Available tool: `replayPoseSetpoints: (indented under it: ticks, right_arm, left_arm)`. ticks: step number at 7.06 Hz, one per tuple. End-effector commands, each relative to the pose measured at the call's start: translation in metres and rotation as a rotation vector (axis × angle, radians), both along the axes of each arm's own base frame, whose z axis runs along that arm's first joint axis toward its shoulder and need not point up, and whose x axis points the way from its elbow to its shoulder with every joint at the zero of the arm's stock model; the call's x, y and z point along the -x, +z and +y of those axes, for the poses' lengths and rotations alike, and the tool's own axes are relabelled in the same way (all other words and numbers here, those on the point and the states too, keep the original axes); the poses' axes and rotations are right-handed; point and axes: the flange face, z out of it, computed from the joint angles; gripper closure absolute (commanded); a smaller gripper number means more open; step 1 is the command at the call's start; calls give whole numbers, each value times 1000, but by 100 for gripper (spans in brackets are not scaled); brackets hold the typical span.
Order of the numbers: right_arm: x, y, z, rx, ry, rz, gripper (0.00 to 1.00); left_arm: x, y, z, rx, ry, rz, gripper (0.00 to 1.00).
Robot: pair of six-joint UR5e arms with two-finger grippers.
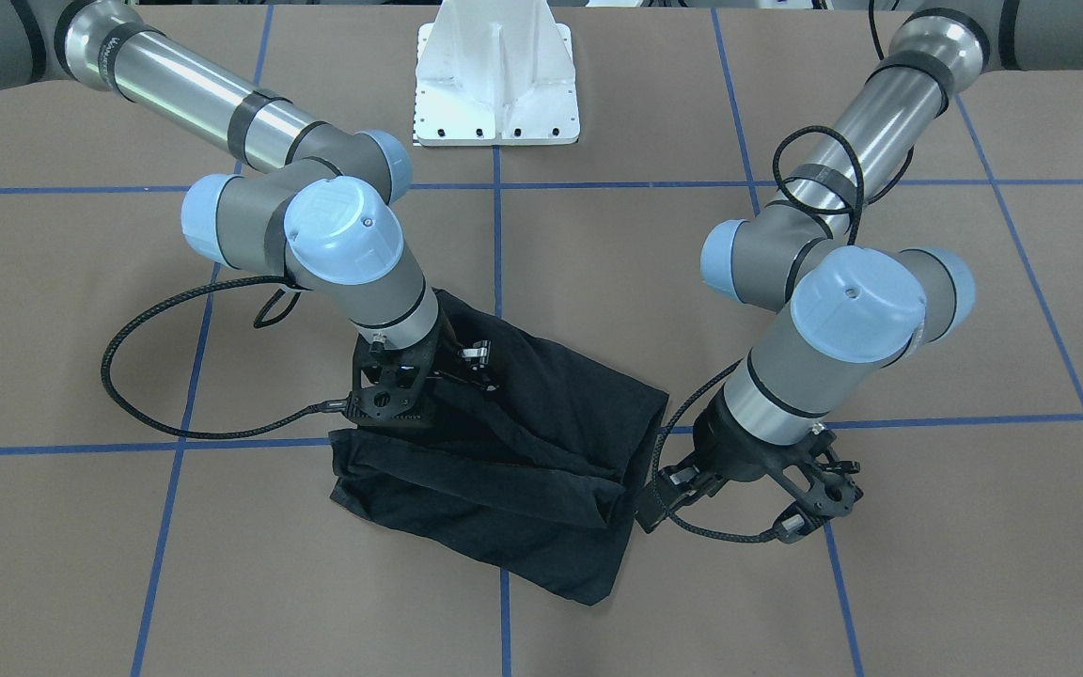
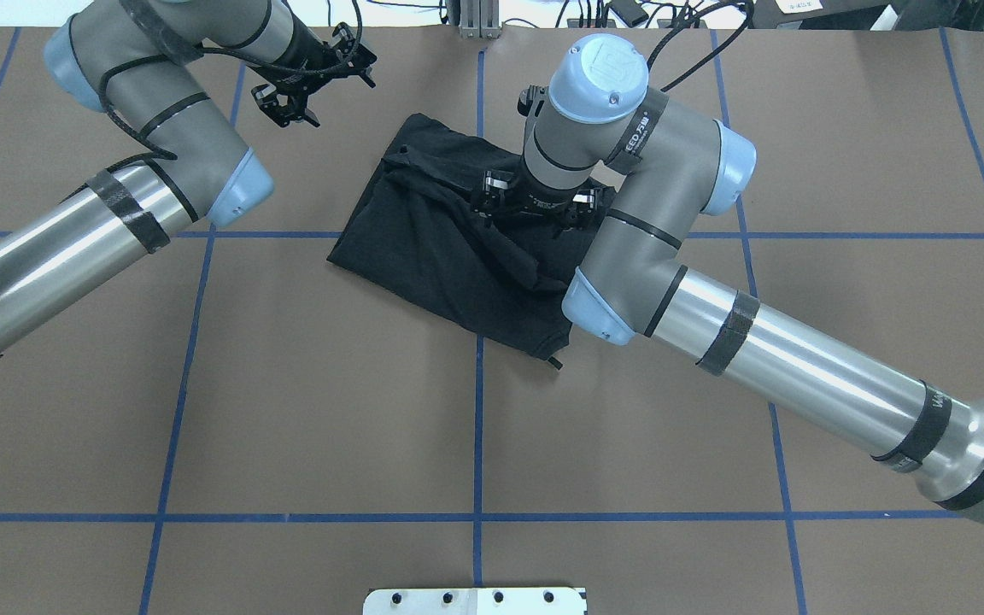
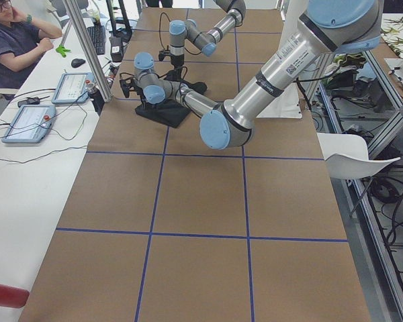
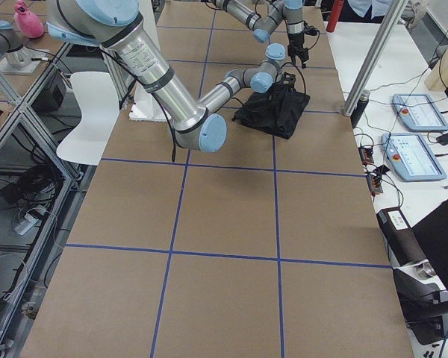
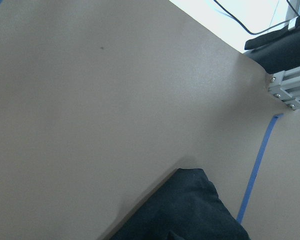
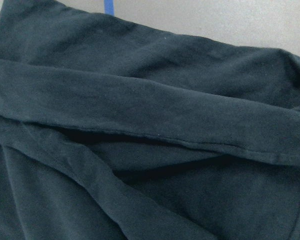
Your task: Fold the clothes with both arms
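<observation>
**Late fold, by the look of it.** Left: silver-grey tubular left arm [image 2: 116,213], its black left gripper [image 2: 334,73] clear of the cloth, jaws apparently spread and empty. Centre: black cotton T-shirt [image 2: 441,248], a rumpled oblong pack at the far middle of the brown taped counter [image 2: 475,427]. Right: matching right arm [image 2: 799,367], its right gripper [image 2: 539,205] down on the pack; its jaws stand wide open. The next move likely needs both grippers on one edge. Count: two arms, one shirt.
</observation>
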Motion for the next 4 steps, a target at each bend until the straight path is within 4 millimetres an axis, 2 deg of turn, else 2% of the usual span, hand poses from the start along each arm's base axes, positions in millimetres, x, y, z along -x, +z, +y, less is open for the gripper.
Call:
replayPoseSetpoints:
  ticks: [1, 4]
  right_arm:
    - [6, 16, 5, -27, -38, 19, 12]
    - [12, 31, 2, -33, -62, 42, 27]
  left_arm:
    - [6, 8, 8, -1, 0, 0, 0]
    - [7, 11, 9, 1, -2, -2, 0]
